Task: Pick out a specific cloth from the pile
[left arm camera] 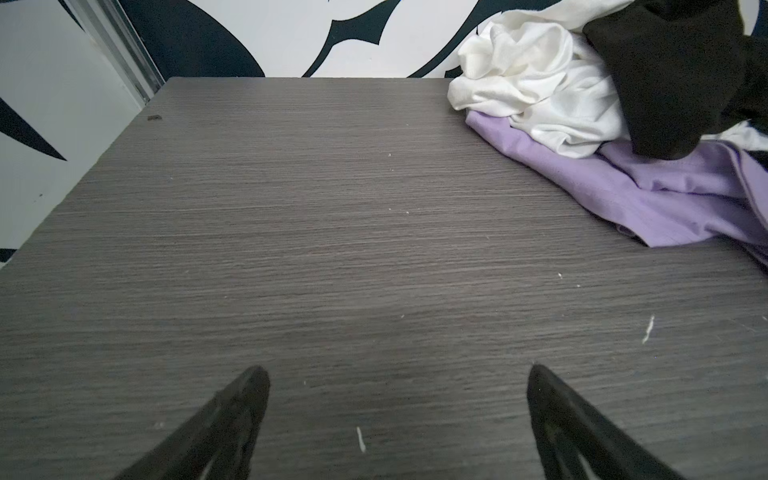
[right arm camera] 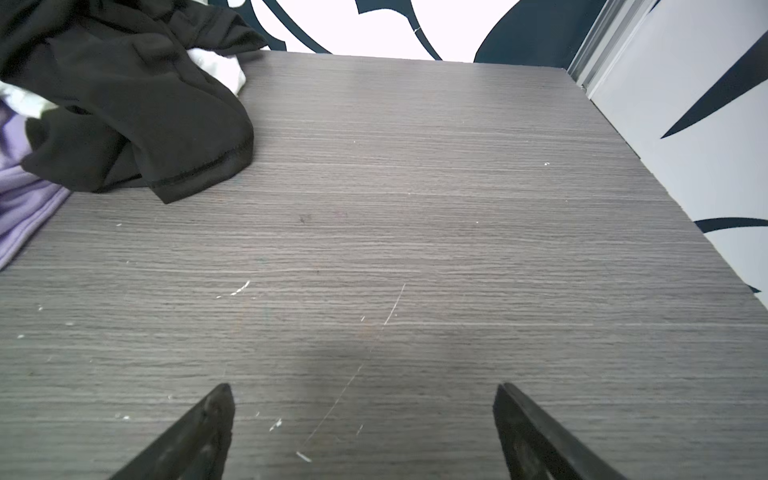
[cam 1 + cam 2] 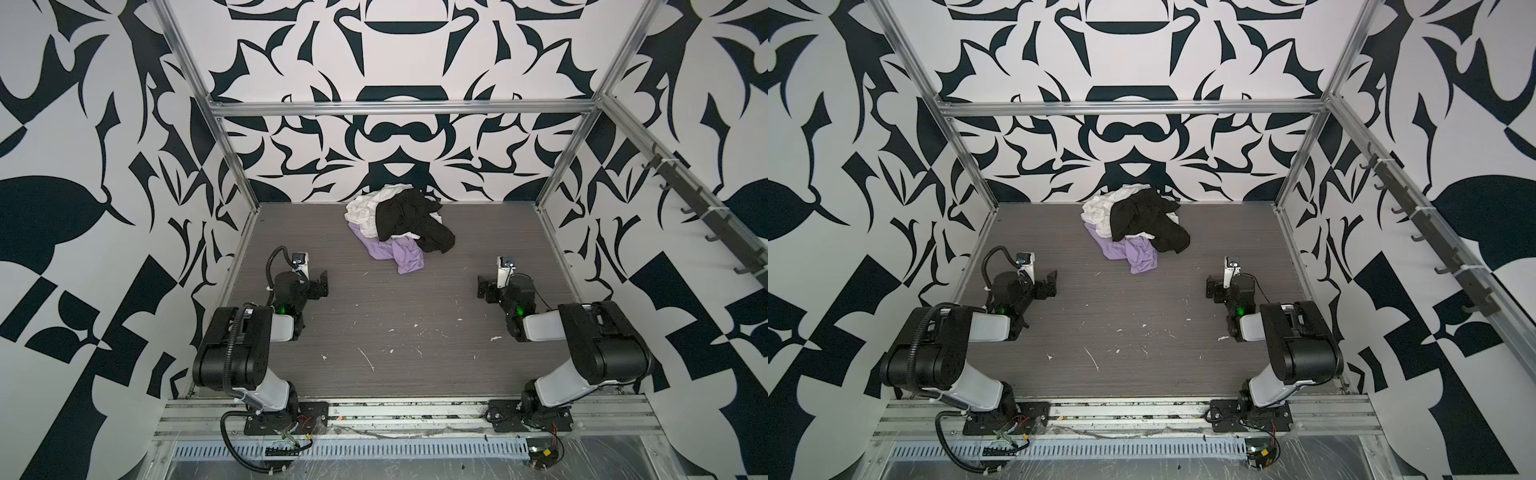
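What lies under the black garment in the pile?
The white garment and the lavender cloth both run under the black garment; their edges show beside it. How far they reach beneath is covered.

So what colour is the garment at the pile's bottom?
Lavender. The cloth shows best in the left wrist view.

One pile [image 3: 399, 224] at the far middle of one table [image 3: 395, 316] holds three garments: one black garment [image 3: 411, 220], one white garment [image 3: 361, 210] and one lavender cloth [image 3: 399, 253]. Two arms stand near, left arm [image 3: 237, 345] and right arm [image 3: 598, 340]. Two grippers, left gripper [image 1: 397, 370] and right gripper [image 2: 363, 386], have two fingers [image 1: 232, 415] each.
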